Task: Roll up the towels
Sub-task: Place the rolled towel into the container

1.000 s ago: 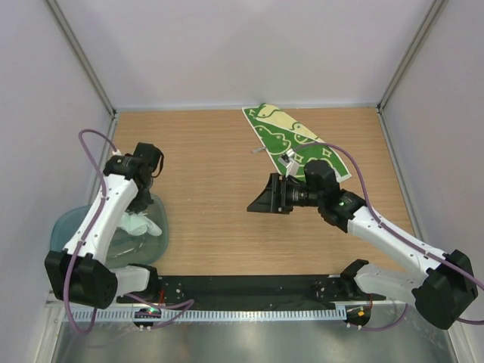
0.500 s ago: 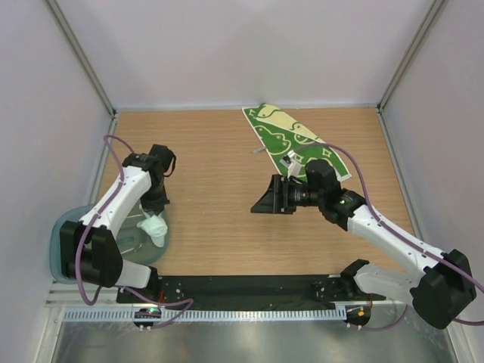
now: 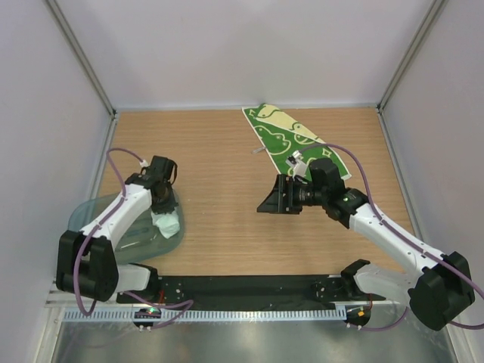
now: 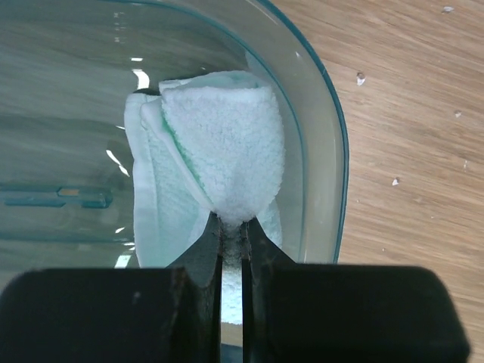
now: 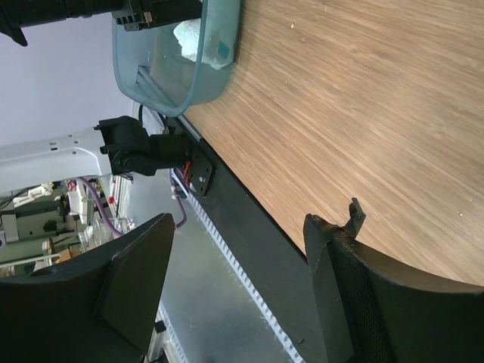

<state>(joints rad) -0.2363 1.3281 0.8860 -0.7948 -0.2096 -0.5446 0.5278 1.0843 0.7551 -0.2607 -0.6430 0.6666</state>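
Top view: the left gripper (image 3: 160, 198) is pinching the mint towel (image 3: 167, 224), a small bunched wad, at the right end of the translucent bin (image 3: 91, 215) by the left edge of the table (image 3: 212, 151). The green towel (image 3: 299, 144) is lying flat and spread out at the far side. The right gripper (image 3: 271, 200) is hovering near it over bare wood, jaws wide, holding nothing.

Left wrist view: the jaws are squeezing narrow on one thick fold of the mint towel. Its fluffy layers are resting loosely just inside the bin's curved wall. It looks light, soft and floppy, so it would probably sag and unfold when lifted by a single point. A corner or hem seems the better place to take hold for spreading and rolling.

Right wrist view: the two fingers are standing wide apart above the wood grain. The bin is showing well away, with the pale towel inside.
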